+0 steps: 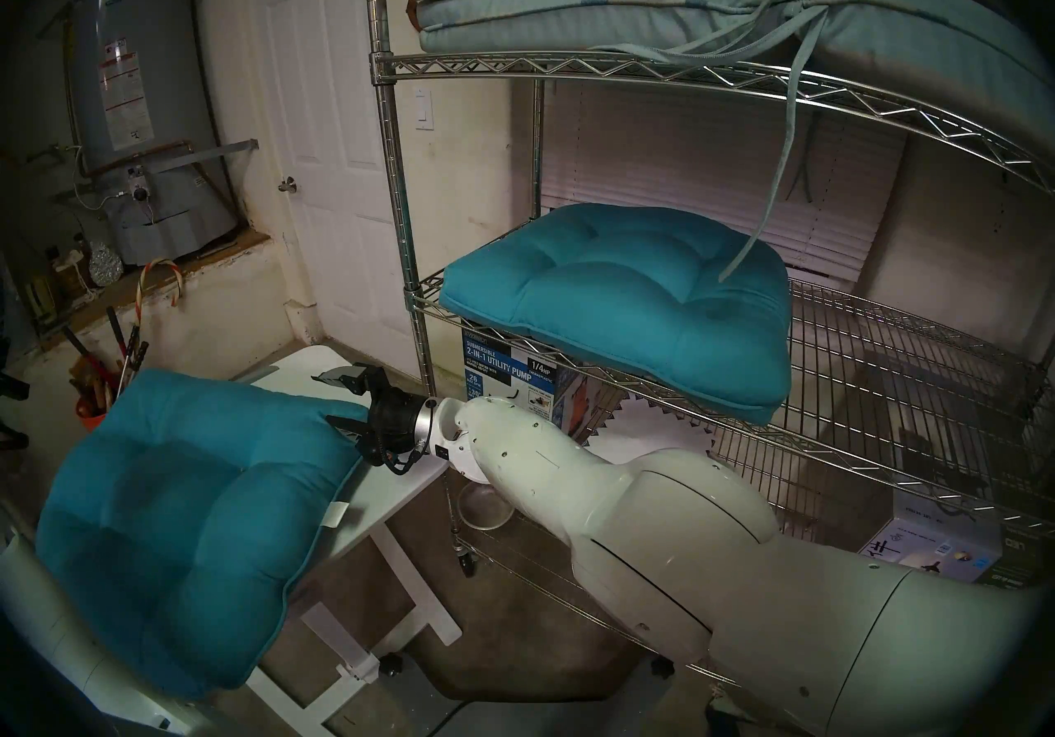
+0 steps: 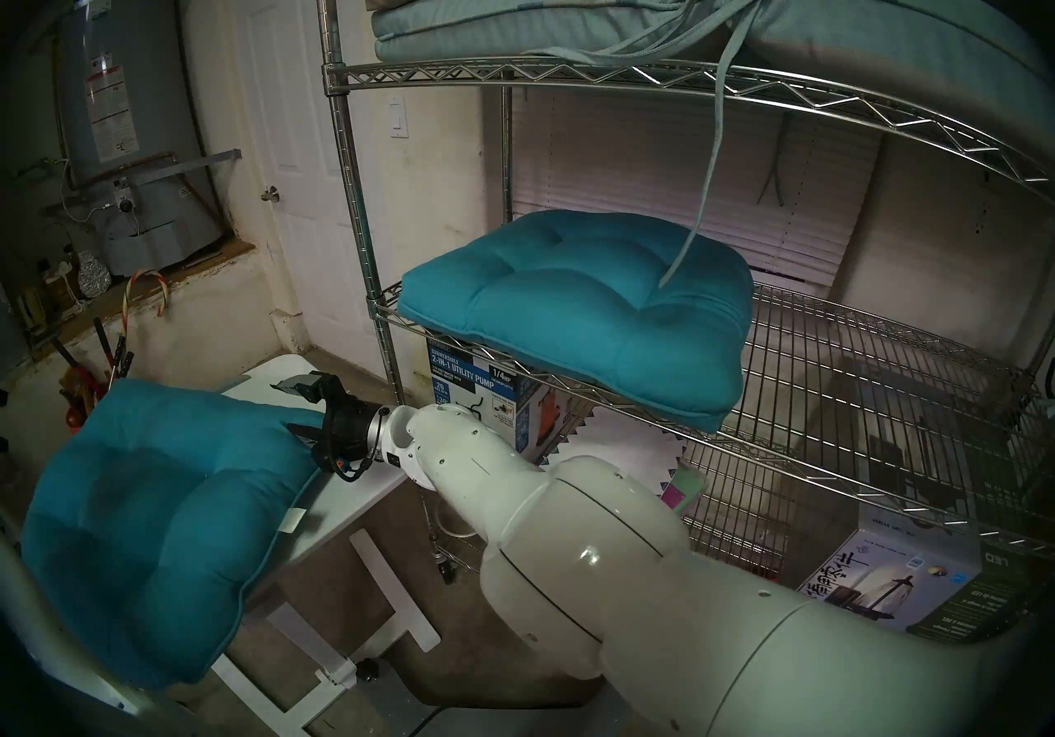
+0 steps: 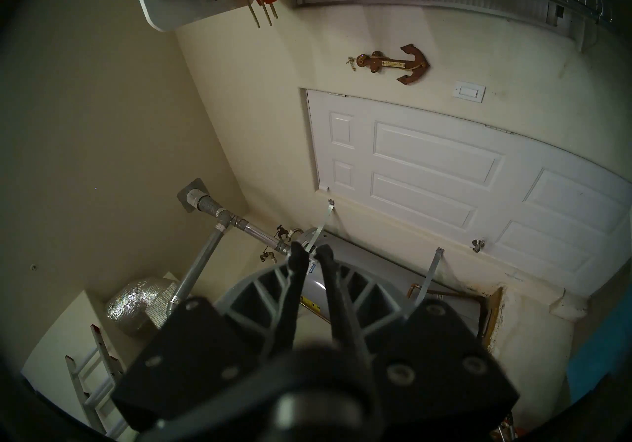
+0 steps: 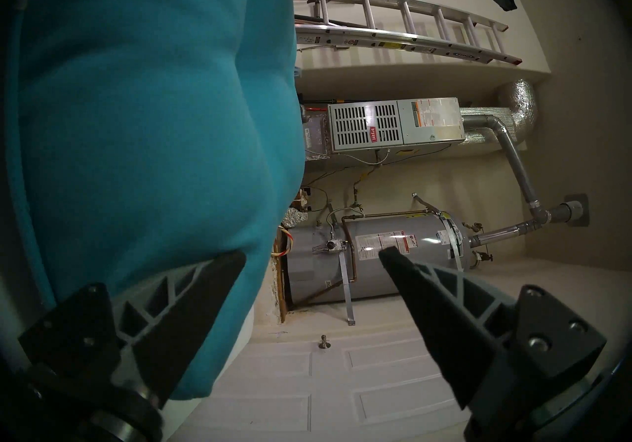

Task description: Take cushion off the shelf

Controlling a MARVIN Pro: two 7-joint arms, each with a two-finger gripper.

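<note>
The left arm is nearly hidden in the head views: only a pale sliver shows at the lower left edge, behind the teal cushion on the worktop [image 1: 177, 519]. That cushion hangs over the front left edge of the white worktop [image 1: 394, 490], so how much of it is supported cannot be told. In the right wrist view it fills the left half, and its far side is cut off.

A second teal cushion [image 1: 622, 308] lies on the middle tier of the shelf [image 1: 890, 376], at the tier's left end, its front edge overhanging the wire rim. Folded pale cushions [image 1: 599, 5] are stacked on the top tier, cropped by the dark rim.

The right arm reaches level across the worktop's right edge toward the near cushion. The right end effector [image 1: 337, 398] stands wide apart, one finger against the cushion's corner, the other clear in the air, gripping nothing.

The left end effector [image 3: 311, 254], seen only by the two wrist cameras, points up toward the wall and door [image 3: 461, 191], fingertips narrow with a small gap and empty.
</note>
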